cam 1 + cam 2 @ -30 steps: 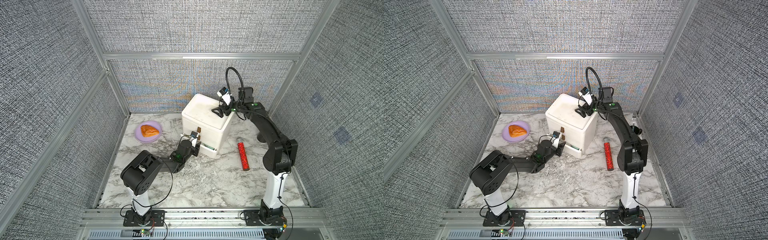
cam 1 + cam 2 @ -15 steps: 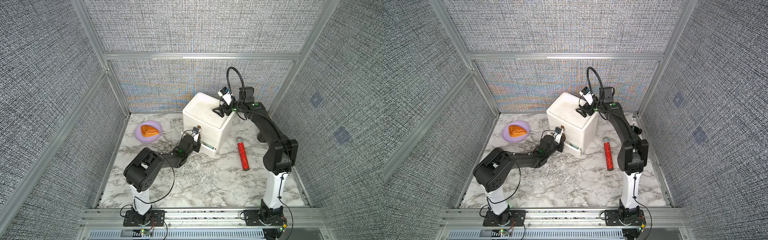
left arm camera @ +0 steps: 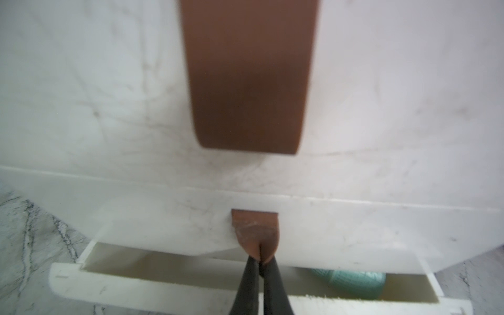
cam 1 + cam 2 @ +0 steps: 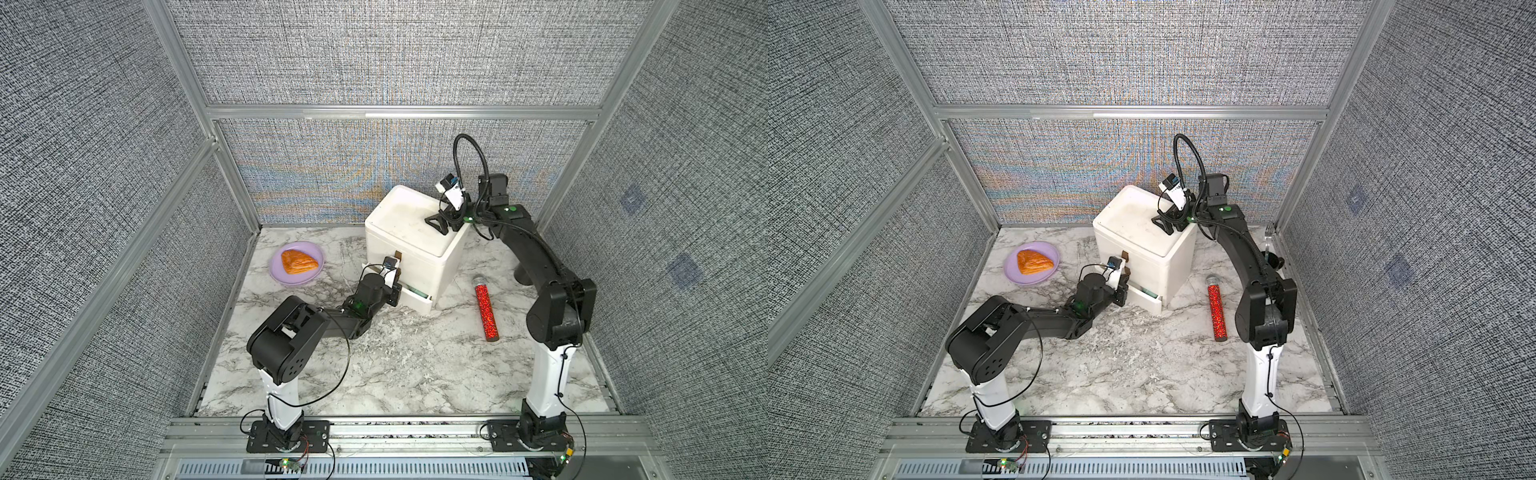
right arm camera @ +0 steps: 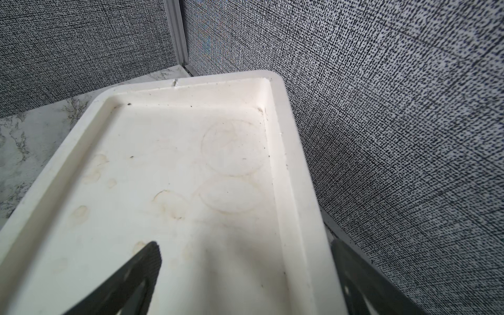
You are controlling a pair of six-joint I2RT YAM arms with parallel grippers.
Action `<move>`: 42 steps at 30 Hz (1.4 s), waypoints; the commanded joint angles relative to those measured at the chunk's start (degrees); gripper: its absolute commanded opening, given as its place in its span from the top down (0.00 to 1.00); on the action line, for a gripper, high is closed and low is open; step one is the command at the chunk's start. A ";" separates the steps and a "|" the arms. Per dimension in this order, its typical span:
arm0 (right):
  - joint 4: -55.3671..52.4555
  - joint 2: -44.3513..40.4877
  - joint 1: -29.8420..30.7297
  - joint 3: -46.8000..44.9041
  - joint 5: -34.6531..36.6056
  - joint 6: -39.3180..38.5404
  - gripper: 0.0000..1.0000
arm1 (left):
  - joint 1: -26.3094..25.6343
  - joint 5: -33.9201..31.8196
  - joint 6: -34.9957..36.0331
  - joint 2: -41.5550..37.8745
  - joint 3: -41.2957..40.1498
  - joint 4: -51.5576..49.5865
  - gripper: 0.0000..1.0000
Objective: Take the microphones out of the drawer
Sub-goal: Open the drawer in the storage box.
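A white drawer cabinet (image 4: 409,224) stands at the back of the marble table. Its bottom drawer (image 4: 417,297) is pulled out a little, and a teal textured thing (image 3: 354,281) lies inside; I cannot tell what it is. A red glittery microphone (image 4: 485,308) with a silver head lies on the table right of the cabinet. My left gripper (image 3: 260,262) is shut on the small brown tab (image 3: 255,231) of the drawer front just above the open drawer. My right gripper (image 5: 245,245) is open at the cabinet's top back corner, with one finger over the top and one beside it.
A purple plate (image 4: 277,275) with a pastry (image 4: 297,262) sits left of the cabinet. A larger brown tab (image 3: 248,76) hangs on the cabinet's upper front. Grey fabric walls enclose the table on three sides.
My left gripper has closed on the small brown tab, and the left arm has shifted slightly toward the cabinet. The right arm has stayed in place.
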 commanded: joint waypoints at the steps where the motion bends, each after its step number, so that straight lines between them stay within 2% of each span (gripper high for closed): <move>1: -14.46 1.49 0.25 -1.13 -0.68 3.16 0.02 | -0.11 3.00 -0.25 -0.66 -0.06 5.40 1.00; 29: -14.47 2.03 -0.16 -0.73 -0.67 3.23 0.02 | -0.11 0.87 0.88 -8.21 -7.18 7.19 1.00; 42: -14.46 2.09 -0.17 -0.65 -0.75 3.24 0.02 | -0.10 1.06 0.63 -13.53 -9.93 3.26 1.00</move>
